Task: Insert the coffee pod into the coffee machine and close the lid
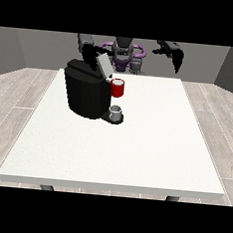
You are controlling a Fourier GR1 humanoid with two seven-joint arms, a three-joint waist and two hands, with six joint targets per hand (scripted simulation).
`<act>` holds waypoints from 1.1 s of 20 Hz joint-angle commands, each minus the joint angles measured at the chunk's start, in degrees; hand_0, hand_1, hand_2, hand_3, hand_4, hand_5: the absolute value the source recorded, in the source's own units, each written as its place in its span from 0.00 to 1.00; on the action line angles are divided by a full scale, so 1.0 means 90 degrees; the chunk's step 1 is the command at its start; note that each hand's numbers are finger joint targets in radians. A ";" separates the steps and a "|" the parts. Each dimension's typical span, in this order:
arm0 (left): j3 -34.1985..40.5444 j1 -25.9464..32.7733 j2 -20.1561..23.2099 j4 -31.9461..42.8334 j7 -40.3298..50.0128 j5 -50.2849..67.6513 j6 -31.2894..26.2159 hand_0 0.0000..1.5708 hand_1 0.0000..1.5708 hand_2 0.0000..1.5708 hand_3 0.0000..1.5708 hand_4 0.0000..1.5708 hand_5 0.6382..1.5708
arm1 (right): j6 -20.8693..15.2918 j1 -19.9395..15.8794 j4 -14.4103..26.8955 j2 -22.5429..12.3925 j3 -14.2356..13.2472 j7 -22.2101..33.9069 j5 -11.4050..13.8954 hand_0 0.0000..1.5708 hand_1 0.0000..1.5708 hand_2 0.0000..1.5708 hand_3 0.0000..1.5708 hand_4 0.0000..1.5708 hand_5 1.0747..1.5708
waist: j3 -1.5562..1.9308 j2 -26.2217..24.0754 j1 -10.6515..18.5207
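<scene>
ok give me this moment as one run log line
hand at view's left: at raised lid of coffee machine | hand at view's right: raised, off table | grey thing: on machine's base

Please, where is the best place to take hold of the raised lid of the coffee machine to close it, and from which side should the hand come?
Probably the lid's free upper edge, approached from above and behind. The grey lid stands tilted up over the black coffee machine, so pressing that raised end down toward the red thing at the machine should close it. The hand at the view's left is already beside it.
</scene>
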 commanded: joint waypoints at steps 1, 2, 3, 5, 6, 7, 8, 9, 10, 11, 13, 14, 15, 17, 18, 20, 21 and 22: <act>0.0189 0.0104 0.0389 0.0006 -0.0290 0.0224 -0.0376 0.00 0.00 0.00 0.00 0.00 1.00 | -0.0119 -0.0072 0.0265 0.0036 0.0001 -0.0304 0.0161 0.00 0.00 0.00 0.00 0.00 1.00 | 0.0020 0.0342 0.0182; 0.0261 0.0085 0.0279 0.0521 -0.0774 -0.0008 -0.0045 0.00 0.00 0.00 0.00 0.00 1.00 | 0.0270 -0.0367 -0.0054 0.0007 0.0082 0.0233 -0.0062 0.00 0.00 0.00 0.00 0.00 1.00 | 0.0018 0.0300 -0.0199; 0.0228 -0.0110 0.0375 0.0033 -0.0100 0.0188 -0.0107 0.00 0.00 0.00 0.00 0.00 1.00 | 0.0364 -0.0285 0.0317 -0.0265 -0.0094 -0.0145 -0.0001 0.00 0.00 0.00 0.00 0.00 1.00 | 0.0020 0.0291 0.0033; 0.0045 0.0321 0.0153 0.0083 -0.0364 0.0168 -0.0131 0.00 0.00 0.00 0.00 0.00 1.00 | 0.0221 -0.0072 0.0271 0.0049 0.0060 -0.0122 0.0059 0.00 0.00 0.00 0.00 0.00 1.00 | 0.0020 0.0088 0.0008; -0.0033 0.0006 0.0221 -0.0126 0.0170 0.0152 -0.0053 0.00 0.00 0.00 0.00 0.00 1.00 | -0.0074 -0.0191 0.0420 0.0187 0.0097 -0.0230 0.0227 0.00 0.00 0.00 0.00 0.00 1.00 | 0.0021 0.0125 0.0094; -0.0171 0.0172 -0.0048 0.0281 -0.0503 -0.0200 0.0226 0.00 0.00 0.00 0.00 0.00 1.00 | -0.0003 -0.0594 0.0218 0.0076 0.0021 0.0199 0.0107 0.00 0.00 0.00 0.00 0.00 1.00 | 0.0019 0.0241 -0.0061; -0.0291 0.0298 0.0037 -0.0209 -0.0147 -0.0094 0.0044 0.00 0.00 0.00 0.00 0.00 1.00 | 0.0041 -0.0384 0.0475 0.0068 0.0010 -0.0187 0.0168 0.00 0.00 0.00 0.00 0.00 1.00 | 0.0021 0.0120 0.0193; -0.0098 -0.0087 0.0151 -0.0151 0.0248 0.0035 0.0189 0.00 0.00 0.00 0.00 0.00 1.00 | -0.0013 -0.0482 0.0507 0.0047 -0.0010 -0.0150 0.0203 0.00 0.00 0.00 0.00 0.00 1.00 | 0.0021 0.0190 0.0085; 0.0375 -0.0299 0.0424 0.0457 -0.0287 0.0291 0.0024 0.00 0.00 0.00 0.00 0.00 1.00 | 0.0146 -0.0578 0.0251 0.0145 0.0158 -0.0039 0.0171 0.00 0.00 0.00 0.00 0.05 1.00 | 0.0018 0.0423 -0.0162; 0.0020 -0.0176 0.0121 0.0139 -0.0089 0.0079 0.0283 0.00 0.00 0.00 0.00 0.00 1.00 | 0.0081 -0.0582 0.0482 0.0126 0.0171 -0.0120 0.0302 0.00 0.00 0.00 0.00 0.12 1.00 | 0.0020 0.0324 0.0000; 0.0154 -0.0200 0.0286 0.0259 -0.0232 0.0191 0.0135 0.00 0.00 0.00 0.00 0.08 1.00 | -0.0018 -0.0999 0.0425 0.0110 0.0099 0.0095 0.0294 0.00 0.00 0.00 0.00 0.10 1.00 | 0.0019 0.0376 0.0114; -0.0115 -0.0007 0.0109 0.0232 -0.0121 -0.0004 0.0260 0.00 0.00 0.00 0.00 0.09 1.00 | -0.0027 -0.0823 0.0421 0.0184 0.0222 0.0133 0.0397 0.00 0.00 0.00 0.00 0.14 1.00 | 0.0019 0.0170 0.0002; -0.0074 0.0010 0.0106 0.0067 0.0017 0.0014 0.0383 0.00 0.00 0.00 0.00 0.10 1.00 | -0.0008 -0.0514 0.0459 0.0238 0.0346 -0.0164 0.0526 0.00 0.00 0.00 0.00 0.09 1.00 | 0.0020 0.0080 -0.0010; -0.0073 -0.0055 0.0181 0.0321 -0.0265 -0.0027 0.0276 0.00 0.00 0.00 0.00 0.11 1.00 | -0.0210 -0.0871 0.0412 0.0414 0.0470 -0.0031 0.0676 0.00 0.00 0.00 0.00 0.04 1.00 | 0.0019 0.0251 0.0020; -0.0126 -0.0033 0.0062 0.0355 -0.0479 -0.0112 0.0392 0.00 0.00 0.00 0.00 0.09 1.00 | -0.0064 -0.1146 0.0385 0.0331 0.0428 0.0136 0.0607 0.00 0.00 0.00 0.00 0.14 1.00 | 0.0019 0.0272 0.0047; -0.0101 -0.0007 0.0136 0.0353 -0.0098 0.0066 0.0289 0.00 0.00 0.00 0.00 0.08 1.00 | -0.0280 -0.1013 0.0406 0.0507 0.0527 0.0224 0.0785 0.00 0.00 0.00 0.00 0.08 1.00 | 0.0019 0.0060 0.0013; -0.0022 -0.0118 0.0176 0.0394 -0.0276 0.0078 0.0332 0.00 0.00 0.00 0.00 0.09 1.00 | -0.0233 -0.1192 0.0484 0.0357 0.0506 0.0112 0.0881 0.00 0.00 0.00 0.00 0.09 1.00 | 0.0019 0.0259 0.0065; -0.0102 -0.0352 0.0171 0.0208 -0.0013 0.0122 0.0325 0.00 0.00 0.00 0.00 0.12 1.00 | -0.0101 -0.1207 0.0624 0.0295 0.0466 -0.0143 0.0861 0.00 0.00 0.00 0.00 0.08 1.00 | 0.0020 0.0355 0.0112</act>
